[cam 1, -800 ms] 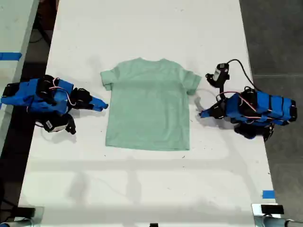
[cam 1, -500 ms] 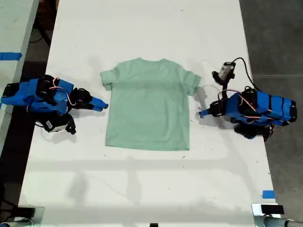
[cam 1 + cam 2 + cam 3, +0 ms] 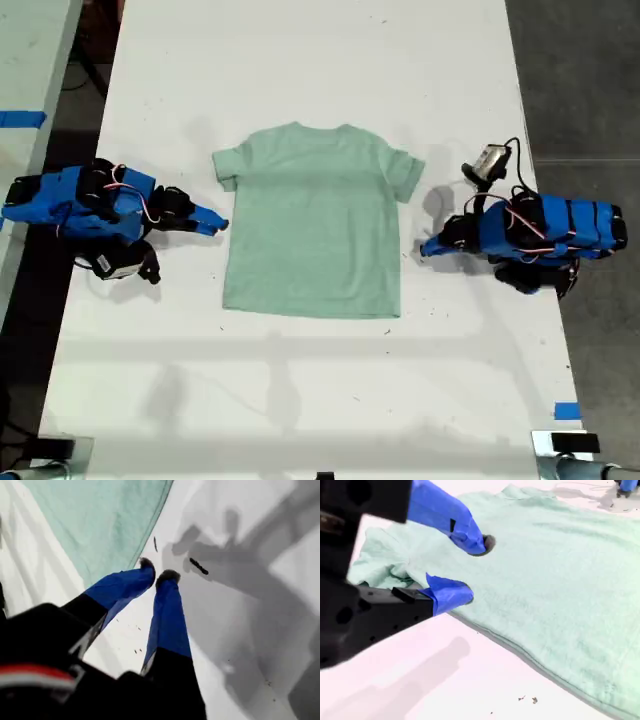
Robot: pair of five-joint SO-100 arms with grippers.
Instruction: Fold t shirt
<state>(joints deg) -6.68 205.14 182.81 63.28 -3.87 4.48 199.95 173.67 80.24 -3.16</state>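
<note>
Lying flat on the white table (image 3: 300, 60), t shirt (image 3: 312, 222), unobstructed.

— Surface? Long white table (image 3: 300, 60), lightly speckled, soft shadows across it.
— Around it? Dark grey floor (image 3: 580, 70) at the exterior view's right; blue tape (image 3: 566, 411) near table edge.

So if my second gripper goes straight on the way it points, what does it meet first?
Most likely the t shirt, at its near side edge; how high the tips are above the cloth is unclear.
</note>
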